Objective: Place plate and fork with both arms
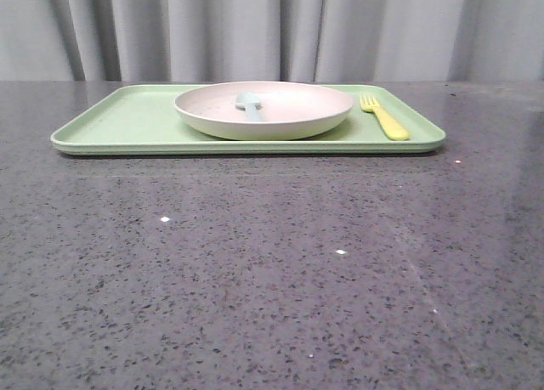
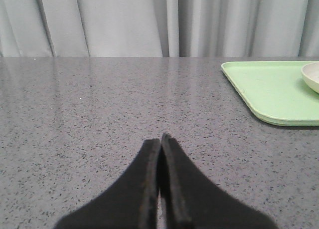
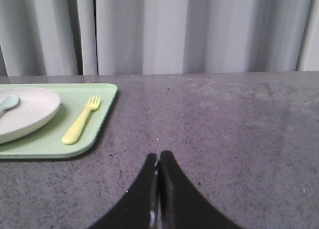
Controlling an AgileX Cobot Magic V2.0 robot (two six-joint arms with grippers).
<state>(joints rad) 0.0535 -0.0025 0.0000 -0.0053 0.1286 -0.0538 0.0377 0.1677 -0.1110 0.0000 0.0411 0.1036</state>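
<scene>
Seen in the front view: a shallow cream-pink round plate (image 1: 263, 110) resting near the middle of a flat pale green rectangular plastic tray (image 1: 127, 122), and a small yellow plastic fork (image 1: 384, 118) lying on the same tray just beside the plate, at its right, prongs toward the curtain. Inside the plate, a small pale blue spoon-like piece (image 1: 250, 104); exact shape hard to tell. Tray standing on a grey speckled stone-like tabletop (image 1: 272, 279), glossy, with small bright reflections.

Left gripper (image 2: 160, 139) low over the bare tabletop, well apart from the tray, black tapered fingers pressed together with nothing between them. Right gripper (image 3: 158, 156) likewise pressed together and empty, near the tray corner beside the fork.

Fitting two stages: plate and fork already set down on the tray with both arms drawn back, or the same pieces waiting there to be carried elsewhere. No safe move to name from this alone.

For any handling: fork thin and flat against a smooth surface, likely to slide. Plate rim low, probably slippery.
</scene>
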